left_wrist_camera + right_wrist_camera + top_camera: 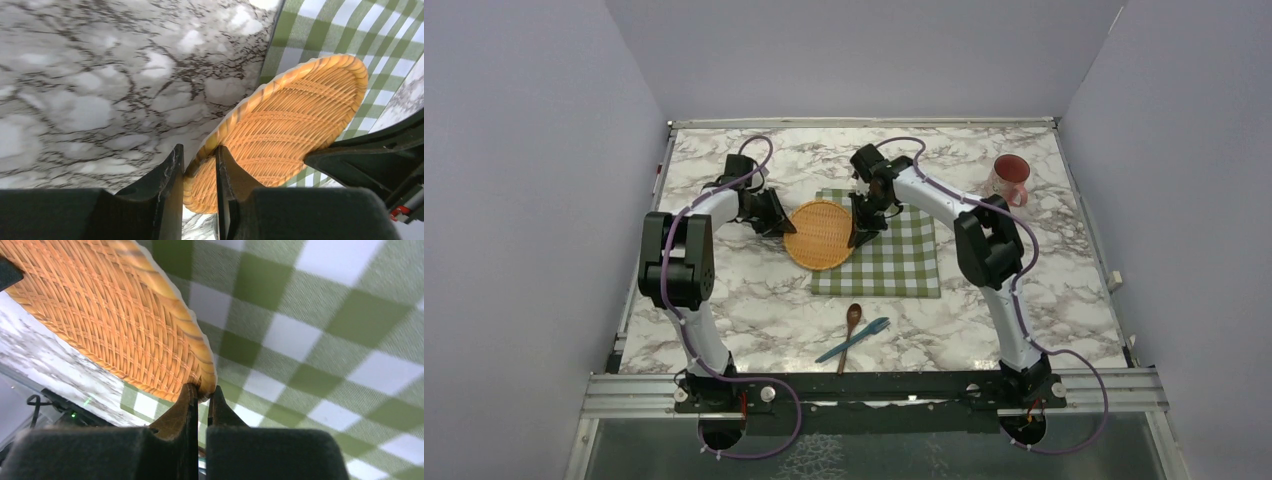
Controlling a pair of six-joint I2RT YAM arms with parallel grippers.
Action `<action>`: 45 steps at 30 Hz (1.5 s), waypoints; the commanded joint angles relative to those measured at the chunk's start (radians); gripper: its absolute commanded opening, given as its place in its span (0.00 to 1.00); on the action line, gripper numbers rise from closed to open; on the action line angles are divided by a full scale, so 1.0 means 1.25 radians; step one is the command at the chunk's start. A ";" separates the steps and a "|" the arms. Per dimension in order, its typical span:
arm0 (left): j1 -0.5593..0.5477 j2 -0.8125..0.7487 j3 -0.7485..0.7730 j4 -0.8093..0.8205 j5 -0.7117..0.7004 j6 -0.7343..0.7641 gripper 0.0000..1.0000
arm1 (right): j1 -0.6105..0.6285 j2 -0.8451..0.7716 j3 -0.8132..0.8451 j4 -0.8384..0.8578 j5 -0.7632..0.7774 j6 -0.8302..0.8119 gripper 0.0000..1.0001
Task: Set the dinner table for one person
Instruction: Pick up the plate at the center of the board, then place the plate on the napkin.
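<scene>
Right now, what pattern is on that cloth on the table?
The cloth is green-and-white checked, clearest in the right wrist view.

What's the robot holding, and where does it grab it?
The left end effector and right end effector pinch the wicker plate by its rim, opposite sides.

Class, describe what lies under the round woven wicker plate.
Beneath the wicker plate show the green-and-white checked cloth and white marble tabletop; the cloth's edge under it is hidden.
</scene>
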 commanded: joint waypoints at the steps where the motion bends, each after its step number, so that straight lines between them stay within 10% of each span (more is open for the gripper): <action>1: -0.116 0.029 0.066 0.044 0.158 -0.100 0.01 | 0.081 -0.100 -0.034 0.117 -0.080 0.002 0.01; 45: -0.340 0.172 0.232 0.034 0.154 -0.160 0.00 | -0.116 -0.279 -0.334 0.179 -0.078 0.099 0.01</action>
